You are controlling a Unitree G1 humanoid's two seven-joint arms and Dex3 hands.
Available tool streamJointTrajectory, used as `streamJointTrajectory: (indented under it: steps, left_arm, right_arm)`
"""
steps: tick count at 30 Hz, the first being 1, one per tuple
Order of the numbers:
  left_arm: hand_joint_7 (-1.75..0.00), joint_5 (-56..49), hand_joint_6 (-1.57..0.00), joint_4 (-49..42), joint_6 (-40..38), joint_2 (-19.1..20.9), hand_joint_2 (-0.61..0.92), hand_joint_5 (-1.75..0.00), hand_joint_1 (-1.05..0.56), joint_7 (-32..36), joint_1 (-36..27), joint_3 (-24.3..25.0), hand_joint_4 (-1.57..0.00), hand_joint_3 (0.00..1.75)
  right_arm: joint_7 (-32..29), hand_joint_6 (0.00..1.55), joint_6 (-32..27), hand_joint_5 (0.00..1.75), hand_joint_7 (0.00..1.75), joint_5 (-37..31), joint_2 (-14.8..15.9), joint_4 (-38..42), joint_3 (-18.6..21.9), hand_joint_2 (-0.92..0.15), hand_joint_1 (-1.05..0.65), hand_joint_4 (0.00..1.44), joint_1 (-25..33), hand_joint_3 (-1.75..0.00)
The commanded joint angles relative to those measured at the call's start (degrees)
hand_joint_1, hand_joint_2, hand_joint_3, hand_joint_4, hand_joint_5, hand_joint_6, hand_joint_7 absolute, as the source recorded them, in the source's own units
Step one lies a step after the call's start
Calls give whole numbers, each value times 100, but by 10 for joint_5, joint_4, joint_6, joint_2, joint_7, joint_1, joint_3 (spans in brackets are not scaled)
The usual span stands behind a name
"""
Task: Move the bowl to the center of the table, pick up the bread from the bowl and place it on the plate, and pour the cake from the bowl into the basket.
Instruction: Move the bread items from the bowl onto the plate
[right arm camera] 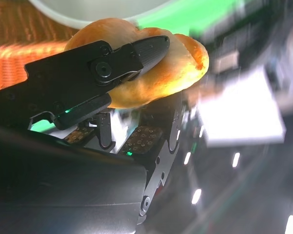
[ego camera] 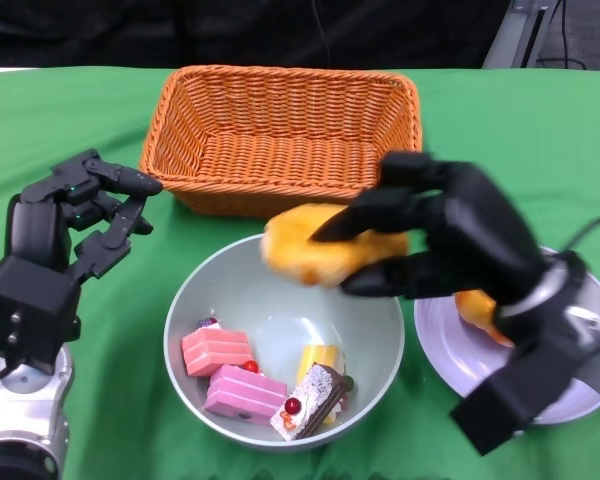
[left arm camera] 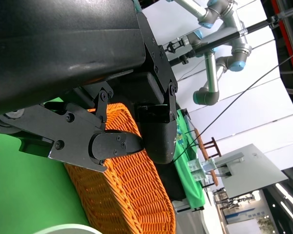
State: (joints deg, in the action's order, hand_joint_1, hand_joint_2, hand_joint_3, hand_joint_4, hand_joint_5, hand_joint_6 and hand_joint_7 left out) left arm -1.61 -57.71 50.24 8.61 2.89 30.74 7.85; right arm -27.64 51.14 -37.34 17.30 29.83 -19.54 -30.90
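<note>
My right hand (ego camera: 450,240) grips a golden bread roll (ego camera: 305,245) in the air above the far rim of the pale bowl (ego camera: 180,310). The right wrist view shows the fingers (right arm camera: 112,63) clamped around the bread (right arm camera: 180,68). Several cake pieces lie in the bowl: two pink ones (ego camera: 230,370), a yellow one (ego camera: 320,358) and a chocolate slice (ego camera: 310,400). The lilac plate (ego camera: 440,340) sits right of the bowl, partly under my right forearm, with another orange piece of bread (ego camera: 477,310) on it. My left hand (ego camera: 80,220) hovers left of the bowl, fingers closed and empty.
An orange wicker basket (ego camera: 280,140) stands empty just behind the bowl, and in the left wrist view the basket (left arm camera: 132,195) lies beyond the fingers. Green cloth covers the table (ego camera: 540,150). A cable runs by the plate at the right edge.
</note>
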Motion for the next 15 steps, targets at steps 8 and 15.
streamJointTrajectory:
  steps: [8,15]
  left_arm:
    - [-92,14,-91,-10,-4,13,89,-132,-12,-19,3,8,-84,43]
    - [-93,16,-90,-16,-2,17,88,-132,-12,-26,4,9,-84,44]
  right_arm:
    - [8,86,-29,150,109,38,5,-61,77,-42,-17,85,72,-101]
    - [-1,83,-45,149,110,41,4,-70,113,-44,-16,83,116,-103]
